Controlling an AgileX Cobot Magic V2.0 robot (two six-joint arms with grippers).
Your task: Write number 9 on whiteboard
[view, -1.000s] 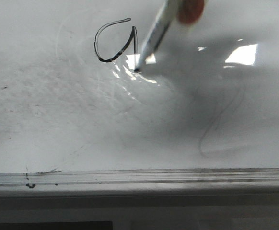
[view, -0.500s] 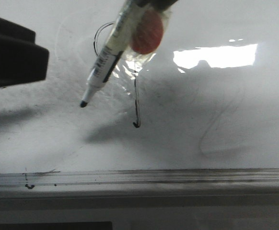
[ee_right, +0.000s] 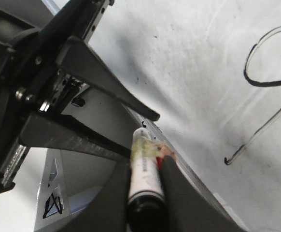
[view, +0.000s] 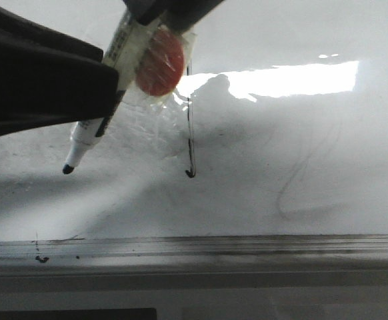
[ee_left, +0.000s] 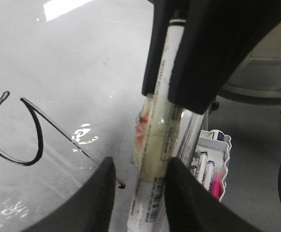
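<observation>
My right gripper (ee_right: 145,188) clamps the marker (view: 107,93), tip lifted off the whiteboard (view: 301,173). My left gripper (ee_left: 138,193) straddles its barrel, jaws spread. The number 9 (ee_left: 29,135) lies on the board beside the tip.

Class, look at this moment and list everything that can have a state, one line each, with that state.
number 9: finished, loop and hooked stem both drawn.
marker: uncapped, tip away from the drawn line.
right gripper: shut on the marker.
left gripper: open, one of its fingers on each side of the marker.
whiteboard: smeared with faint grey erased marks, bright glare across it.
</observation>
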